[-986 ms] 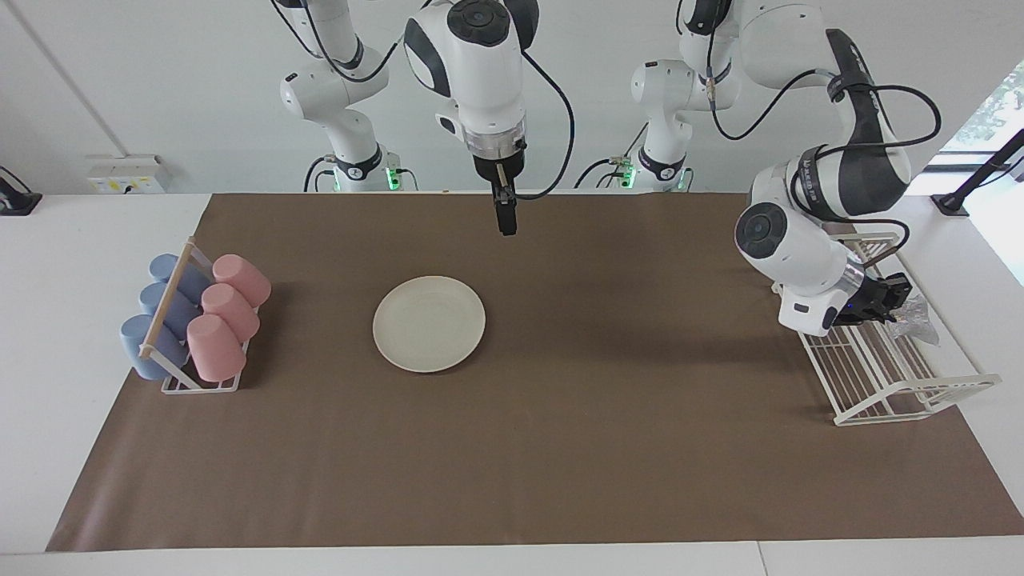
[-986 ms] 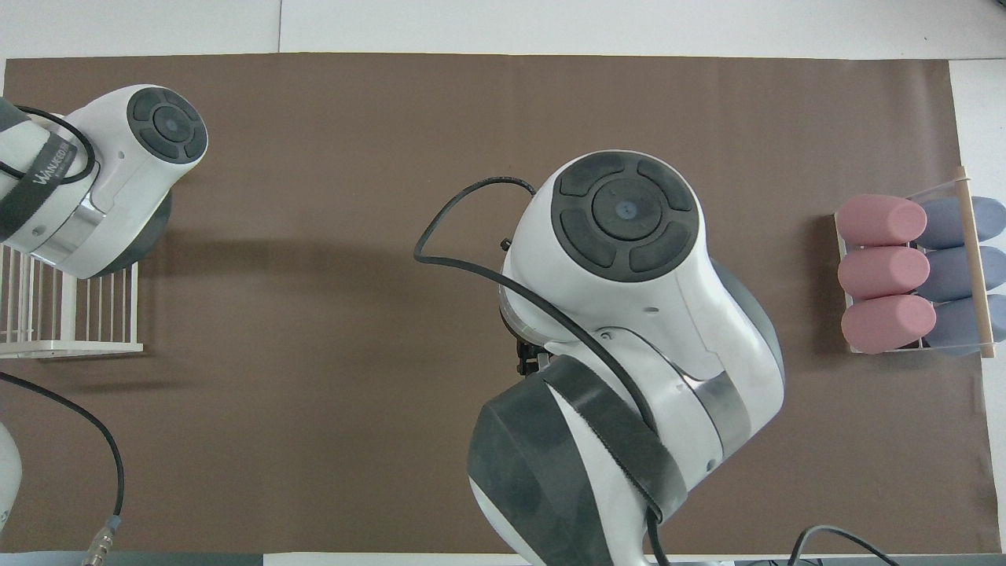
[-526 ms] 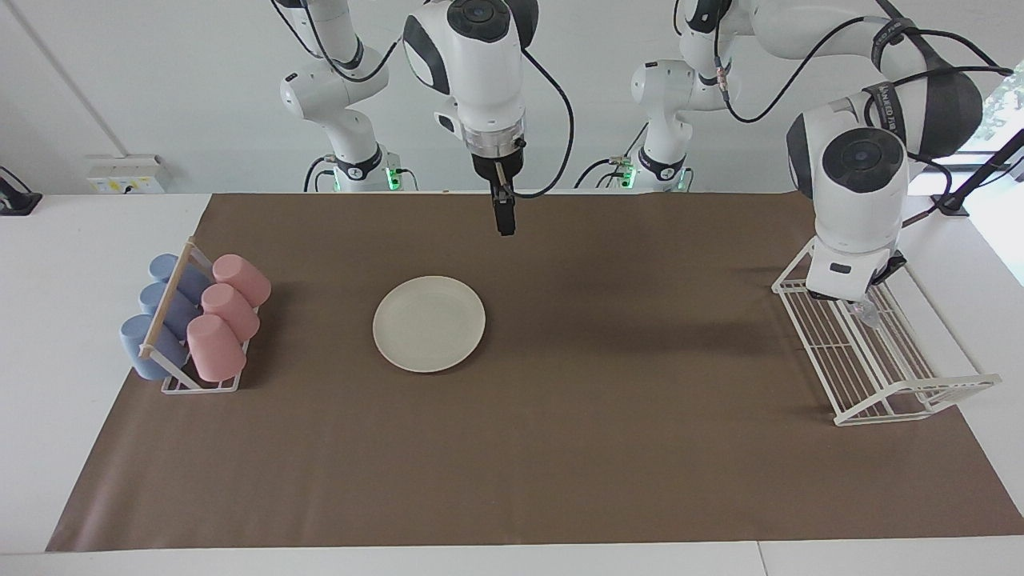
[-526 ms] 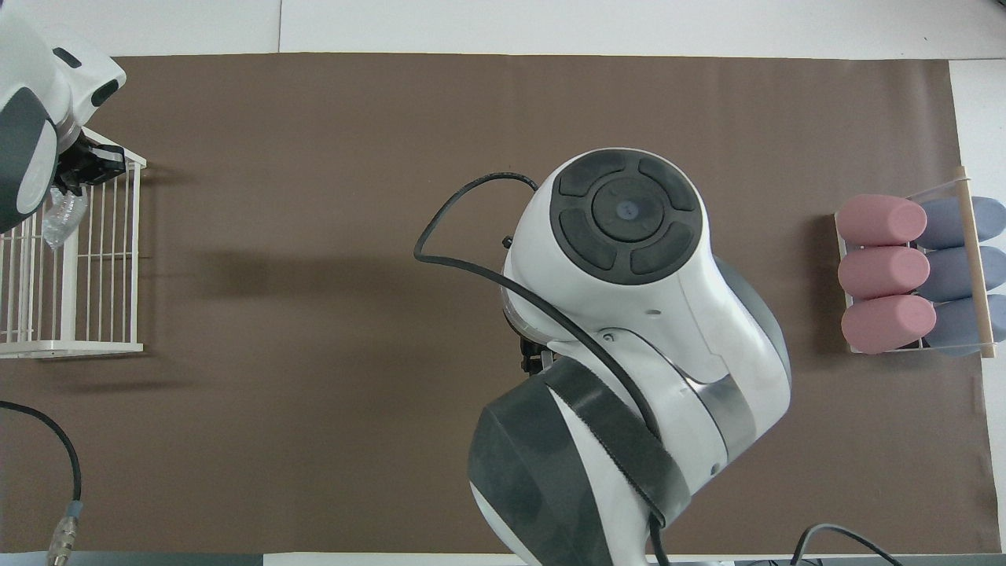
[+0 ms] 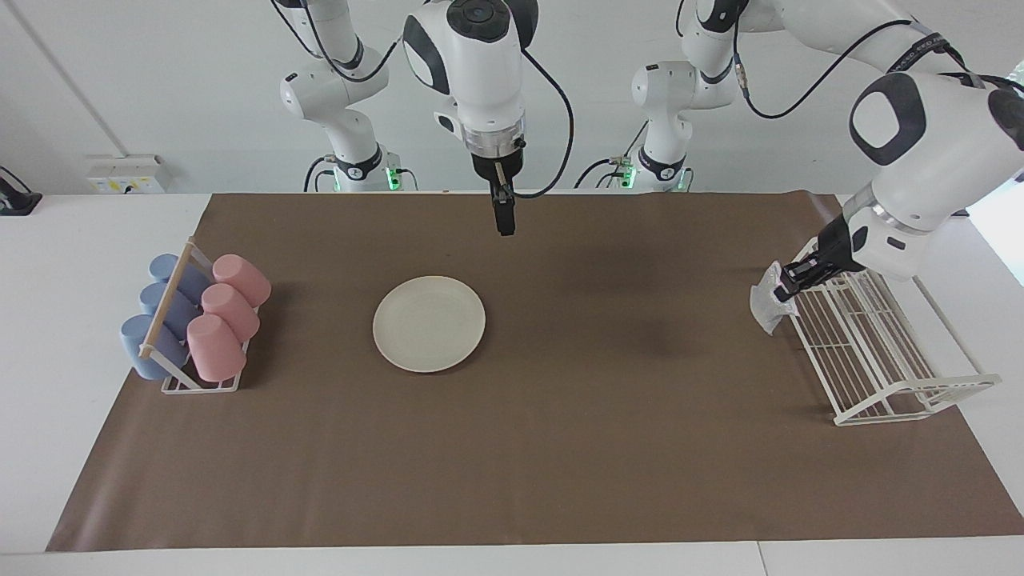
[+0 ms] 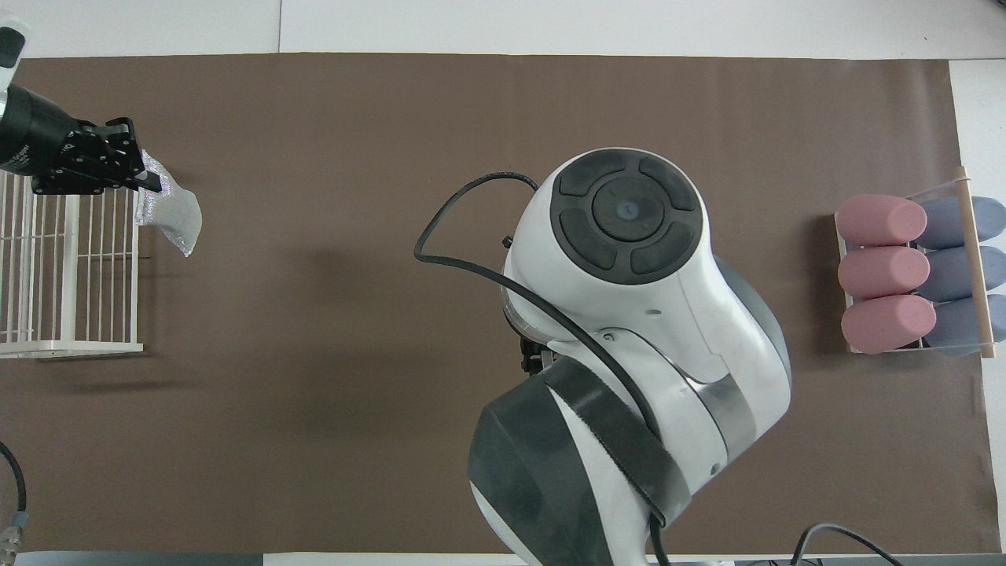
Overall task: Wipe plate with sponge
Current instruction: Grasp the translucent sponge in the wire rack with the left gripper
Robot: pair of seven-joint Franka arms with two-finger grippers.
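A long table with a white top (image 5: 96, 240) carries a wide brown paper mat (image 5: 560, 448) that covers most of its surface; a plain white wall (image 5: 160, 80) rises at the robots' end, with a white socket box (image 5: 128, 174) at its foot.

The round cream flat plate with a shallow rim (image 5: 429, 323) lies flat on the mat near the middle, toward the right arm's end, with nothing on it. In the overhead view the right arm hides it.

The left gripper (image 5: 788, 282) hangs in the air over the mat's edge beside the white wire dish rack (image 5: 876, 360), its fingertips pinched together on the small crinkled silvery-translucent sponge (image 5: 766, 302), which droops from them toward six o'clock in the facing view. In the overhead view the sponge (image 6: 169, 214) sits at about three o'clock of that gripper (image 6: 145, 174).

The right gripper (image 5: 504, 220) points straight down over the mat, at roughly one o'clock of the plate in the facing view, waiting; its fingers stand apart and hold nothing.

At the right arm's end, a white wire cup rack with a wooden rod (image 5: 172, 308) holds three pink tumblers (image 5: 228, 316) and three blue tumblers (image 5: 156, 316), all lying tilted.
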